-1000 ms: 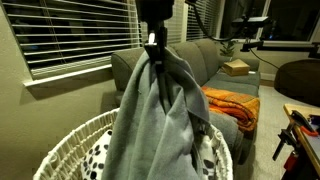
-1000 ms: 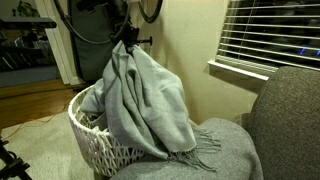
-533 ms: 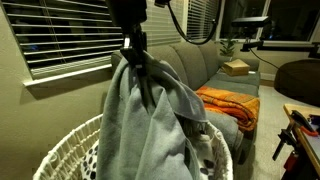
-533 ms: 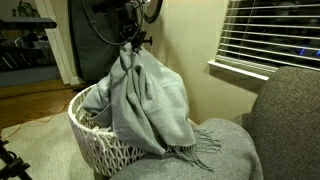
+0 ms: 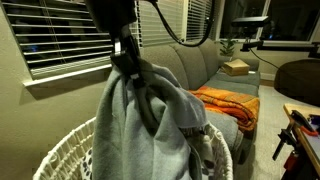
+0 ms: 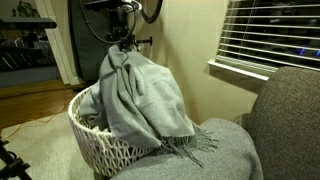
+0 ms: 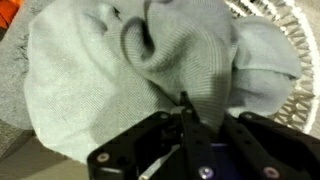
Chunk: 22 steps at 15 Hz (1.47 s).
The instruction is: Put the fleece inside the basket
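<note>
The gripper (image 5: 124, 60), clamped on the fleece (image 5: 140, 130), is shifting it left over the basket (image 5: 62, 148). The fringe (image 6: 195, 145) is still lying on the sofa (image 6: 235, 165), outside.

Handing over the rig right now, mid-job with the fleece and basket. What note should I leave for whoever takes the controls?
Grip: the tool is shut on the top of the large, floppy light grey fleece, holding it up over the large round white woven wicker basket.
Where: the basket sits beside the grey sofa; the fleece's fringed end drapes over the rim onto the sofa.
Done: fleece grasped and lifted.
Left: lower it, get the fringed end inside, release.
</note>
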Each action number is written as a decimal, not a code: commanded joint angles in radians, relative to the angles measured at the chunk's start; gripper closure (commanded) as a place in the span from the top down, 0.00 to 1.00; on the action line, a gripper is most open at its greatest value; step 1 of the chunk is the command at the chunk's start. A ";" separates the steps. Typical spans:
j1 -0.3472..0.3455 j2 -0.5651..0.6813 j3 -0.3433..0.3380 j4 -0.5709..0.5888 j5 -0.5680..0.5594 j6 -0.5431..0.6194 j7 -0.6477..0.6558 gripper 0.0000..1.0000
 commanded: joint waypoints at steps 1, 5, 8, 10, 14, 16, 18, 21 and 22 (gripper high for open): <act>0.030 0.034 0.011 0.055 0.017 -0.076 -0.043 0.03; 0.040 0.067 0.014 0.088 0.012 -0.099 -0.079 0.03; 0.043 0.093 0.013 0.122 0.011 -0.116 -0.106 0.03; 0.046 0.112 0.013 0.149 0.007 -0.128 -0.127 0.03; 0.043 0.142 0.009 0.191 0.012 -0.151 -0.155 0.39; 0.040 0.145 0.006 0.202 0.013 -0.158 -0.158 0.52; 0.038 0.147 0.003 0.207 0.014 -0.162 -0.155 0.65; 0.034 0.137 -0.005 0.189 0.010 -0.152 -0.142 0.84; 0.029 0.132 -0.009 0.178 0.012 -0.144 -0.139 0.91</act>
